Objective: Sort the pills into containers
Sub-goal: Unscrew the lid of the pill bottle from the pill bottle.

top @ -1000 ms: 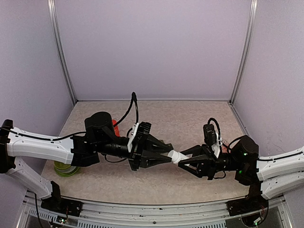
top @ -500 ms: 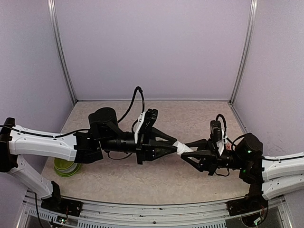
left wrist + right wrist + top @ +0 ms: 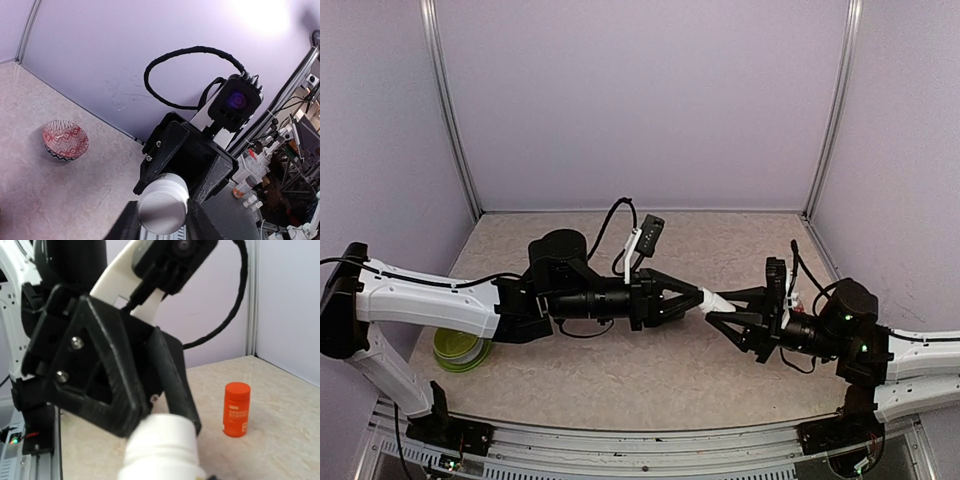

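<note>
A white pill bottle point(image 3: 711, 301) is held in the air between my two grippers, above the middle of the table. My left gripper point(image 3: 697, 298) is shut on one end; in the left wrist view its dark fingers flank the bottle's round end point(image 3: 162, 207). My right gripper point(image 3: 724, 307) is shut on the other end, and its black fingers point(image 3: 187, 150) close around the bottle behind. In the right wrist view the bottle point(image 3: 162, 450) fills the bottom, with the left gripper point(image 3: 115, 375) behind it. The dark green containers and the pills are out of view.
A lime-green bowl point(image 3: 460, 348) sits at the near left, partly under the left arm. A red patterned bowl point(image 3: 65, 140) stands near the right wall. An orange bottle point(image 3: 236, 409) stands upright on the table.
Both grippers, joined on the white bottle, have moved to the right and toward the back of the table. The left arm has stretched out further; the right arm has drawn back.
</note>
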Action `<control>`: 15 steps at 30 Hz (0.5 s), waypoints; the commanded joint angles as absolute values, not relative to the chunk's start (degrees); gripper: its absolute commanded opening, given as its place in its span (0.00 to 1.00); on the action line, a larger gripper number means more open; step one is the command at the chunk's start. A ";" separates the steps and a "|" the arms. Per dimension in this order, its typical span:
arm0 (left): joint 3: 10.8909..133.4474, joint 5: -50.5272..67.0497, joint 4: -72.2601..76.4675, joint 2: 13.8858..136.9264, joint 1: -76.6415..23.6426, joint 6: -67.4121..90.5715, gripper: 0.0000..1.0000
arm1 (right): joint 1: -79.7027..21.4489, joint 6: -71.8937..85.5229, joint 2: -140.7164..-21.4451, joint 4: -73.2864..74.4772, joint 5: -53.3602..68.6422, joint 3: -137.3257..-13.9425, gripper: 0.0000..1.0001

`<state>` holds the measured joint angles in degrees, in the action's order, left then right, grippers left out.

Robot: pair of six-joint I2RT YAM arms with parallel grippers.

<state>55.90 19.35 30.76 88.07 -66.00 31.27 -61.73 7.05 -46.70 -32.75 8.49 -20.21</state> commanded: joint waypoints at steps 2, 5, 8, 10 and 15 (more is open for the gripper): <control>56.15 20.21 30.94 88.28 -67.28 32.61 0.58 | -62.27 7.52 -45.15 -32.21 8.05 -22.70 0.09; 55.58 20.13 33.33 87.51 -66.86 30.05 0.82 | -62.39 12.06 -46.02 -35.73 9.62 -21.38 0.08; 55.55 20.70 35.62 87.84 -66.53 28.76 0.98 | -63.26 15.15 -48.27 -39.78 10.71 -20.83 0.07; 55.71 21.25 37.16 88.54 -66.53 28.38 0.99 | -63.87 16.67 -50.51 -42.19 10.90 -20.78 0.07; 56.08 22.50 40.04 90.04 -66.53 28.38 0.99 | -65.09 19.68 -55.77 -46.60 9.60 -21.58 0.08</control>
<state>55.79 20.88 35.53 88.64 -66.70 29.65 -64.03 15.79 -52.86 -40.51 10.04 -20.86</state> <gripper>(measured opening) 0.987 0.333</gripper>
